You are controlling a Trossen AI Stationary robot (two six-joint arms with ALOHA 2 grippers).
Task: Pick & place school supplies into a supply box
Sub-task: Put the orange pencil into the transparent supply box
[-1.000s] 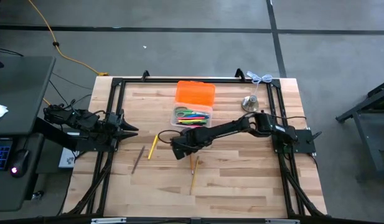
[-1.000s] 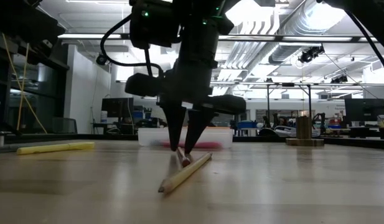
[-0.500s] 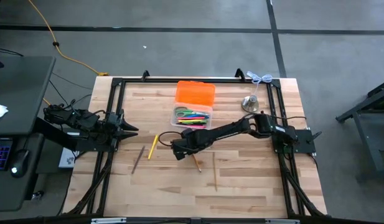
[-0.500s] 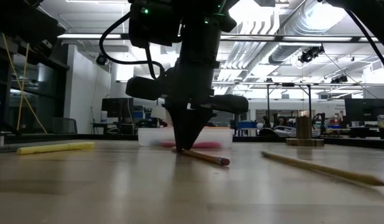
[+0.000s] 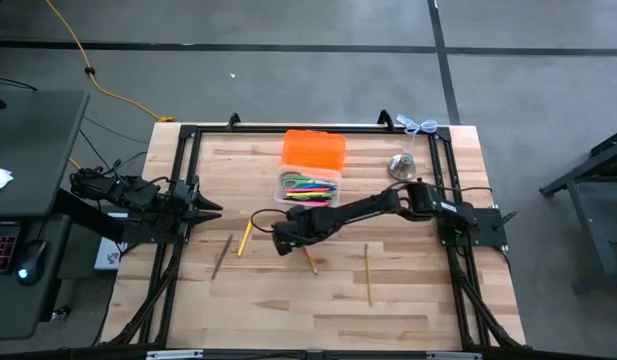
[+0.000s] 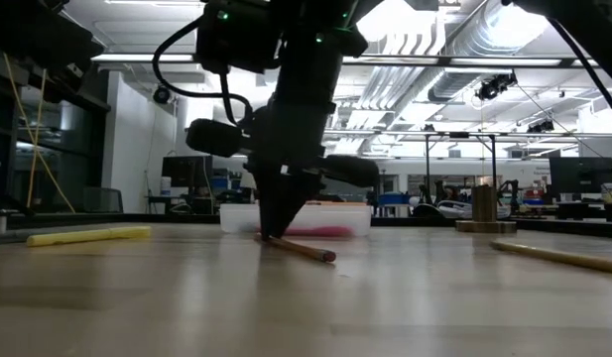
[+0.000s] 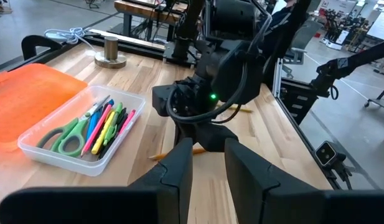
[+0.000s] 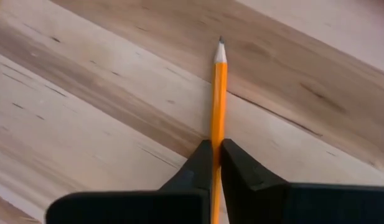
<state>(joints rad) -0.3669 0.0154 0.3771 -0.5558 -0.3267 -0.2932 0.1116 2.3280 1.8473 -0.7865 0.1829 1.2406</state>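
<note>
Right claw (image 8: 216,163) clamped on orange pencil (image 8: 218,93) at frame center, pencil's long axis pointing straight ahead; box (image 5: 308,187) just above.

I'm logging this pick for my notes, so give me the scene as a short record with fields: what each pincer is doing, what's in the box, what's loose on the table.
right pincer: shut on orange pencil, at table level
left pincer: waiting at table's left edge
supply box: lid open, holds green-handled scissors and markers
loose on table: yellow marker, dark pencil, light pencil
</note>
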